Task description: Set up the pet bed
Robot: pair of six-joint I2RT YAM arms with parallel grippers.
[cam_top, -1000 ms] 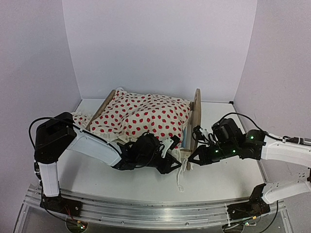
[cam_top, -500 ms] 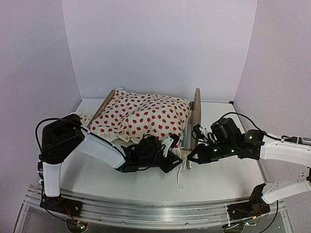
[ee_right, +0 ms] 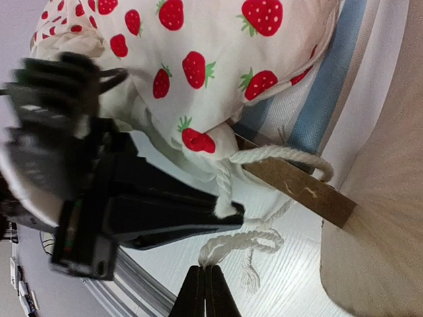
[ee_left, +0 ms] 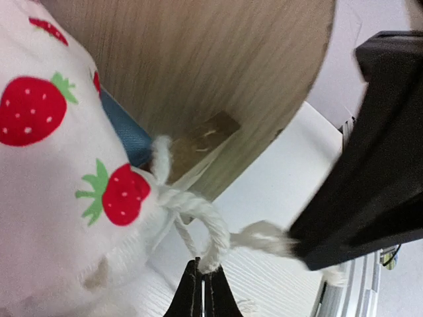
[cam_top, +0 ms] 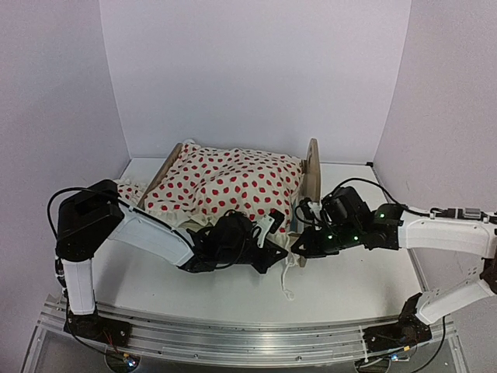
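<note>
The pet bed (cam_top: 312,177) stands at the back middle of the table (cam_top: 233,299), its long axis running left to right across the top view. The rounded headboard (ee_left: 218,59) is at the right end, on the right arm's side, and the lower footboard (cam_top: 165,169) is at the left end. A white blanket printed with red strawberries (cam_top: 233,183) lies heaped over it, hiding most of the blue-and-white striped mattress (ee_right: 334,92), which shows only at the near corner by the headboard.

Both arms meet low at that corner. The left gripper (ee_left: 200,290) has its fingers pressed together on a loop of white cord (ee_left: 198,205) that hangs from the blanket's corner. The right gripper (cam_top: 300,247) is just beside it, fingers also closed, with the same cord bunched at its tips — the two grippers nearly touch.
</note>
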